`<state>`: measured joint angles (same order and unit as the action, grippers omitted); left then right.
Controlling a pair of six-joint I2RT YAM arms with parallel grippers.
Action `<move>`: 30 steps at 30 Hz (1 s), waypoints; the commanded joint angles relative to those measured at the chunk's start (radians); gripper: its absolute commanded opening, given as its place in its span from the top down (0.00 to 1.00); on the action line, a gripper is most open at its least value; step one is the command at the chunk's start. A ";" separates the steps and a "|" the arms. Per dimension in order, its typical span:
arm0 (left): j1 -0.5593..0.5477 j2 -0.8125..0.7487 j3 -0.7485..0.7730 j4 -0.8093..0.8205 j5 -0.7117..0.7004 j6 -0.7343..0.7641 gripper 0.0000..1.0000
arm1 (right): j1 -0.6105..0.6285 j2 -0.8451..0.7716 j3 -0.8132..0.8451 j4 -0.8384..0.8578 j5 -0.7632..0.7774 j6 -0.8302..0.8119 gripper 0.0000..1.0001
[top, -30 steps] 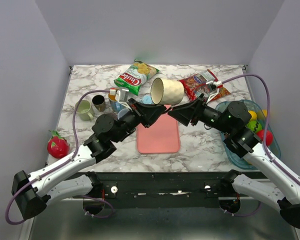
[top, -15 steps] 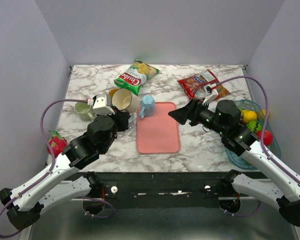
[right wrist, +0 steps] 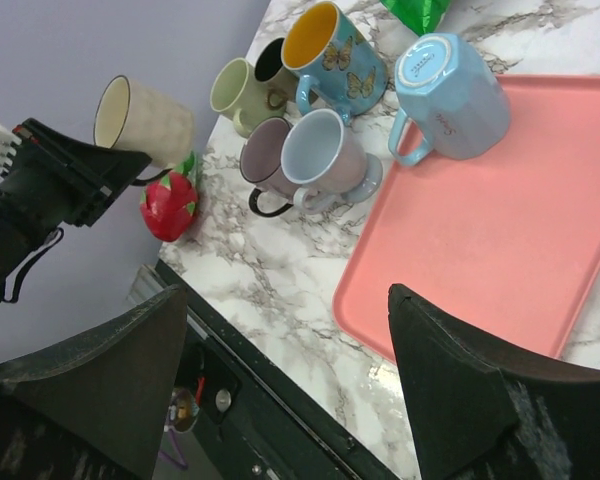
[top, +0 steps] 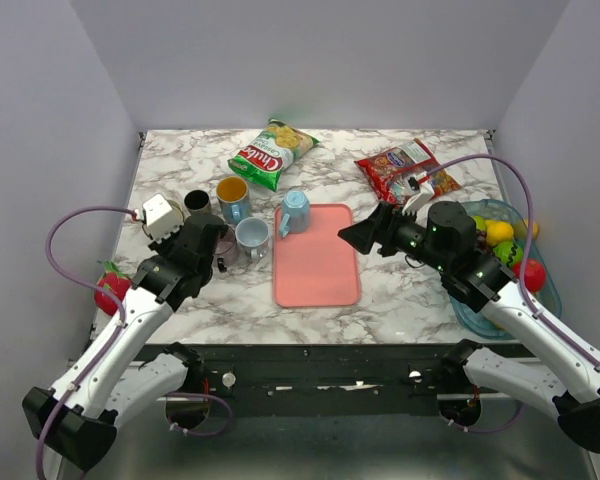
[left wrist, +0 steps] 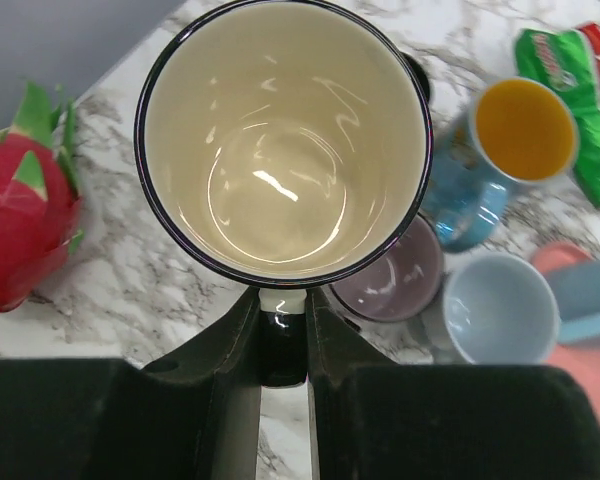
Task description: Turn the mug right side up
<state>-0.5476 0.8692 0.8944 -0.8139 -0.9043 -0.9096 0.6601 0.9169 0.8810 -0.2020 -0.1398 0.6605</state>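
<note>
The left pincer (left wrist: 282, 345) is pinching the handle of the cream mug (left wrist: 285, 150), which is sitting just ahead of its fingers, clear of the marble surface (left wrist: 150, 290), mouth opening towards the wrist. The right pincer (right wrist: 290, 400) is hanging spread wide and gripping nothing, with the pink tray (right wrist: 500, 220) lying ahead of it.

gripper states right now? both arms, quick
Left gripper: closed on the cream mug, gripping its handle.
Right gripper: open, holding nothing.
</note>
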 commanded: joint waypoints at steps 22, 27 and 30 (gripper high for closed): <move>0.190 0.109 -0.359 0.380 0.172 -0.043 1.00 | 0.003 0.051 0.035 -0.089 0.037 -0.081 0.12; 0.192 0.105 -0.400 0.438 0.173 -0.023 1.00 | 0.004 0.065 0.044 -0.102 0.028 -0.087 0.11; 0.193 0.111 -0.411 0.453 0.173 -0.023 1.00 | 0.003 0.076 0.046 -0.102 0.026 -0.084 0.11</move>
<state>-0.3611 0.9871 0.4957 -0.4637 -0.7105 -0.9398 0.6601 0.9787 0.8959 -0.2890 -0.1097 0.5922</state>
